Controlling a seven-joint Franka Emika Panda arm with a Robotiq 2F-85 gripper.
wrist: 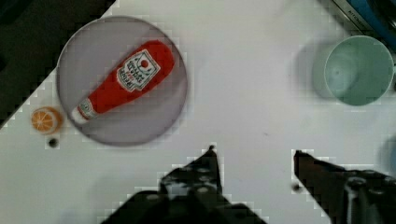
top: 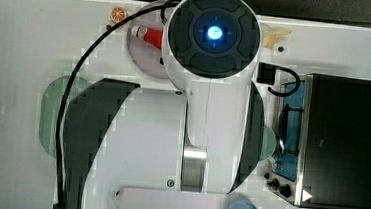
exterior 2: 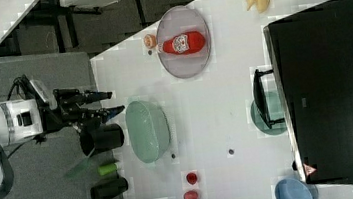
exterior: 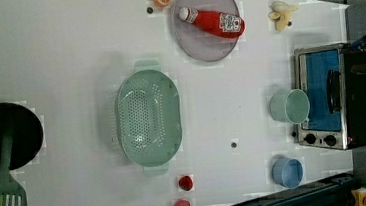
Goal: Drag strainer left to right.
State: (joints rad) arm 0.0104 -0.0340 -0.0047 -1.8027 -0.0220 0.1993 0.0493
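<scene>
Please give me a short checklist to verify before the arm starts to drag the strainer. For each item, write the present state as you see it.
1. Pincer open and holding nothing: ok, fingers apart over bare table.
2. Pincer at the strainer: not ok, the pincer is still high above the table, not touching it.
3. Strainer upright and empty: ok.
4. Path toward the left view's right: cannot tell; the green cup and the toaster oven stand at that end.
5. Plate with ketchup bottle clear of the strainer: ok, apart.
</scene>
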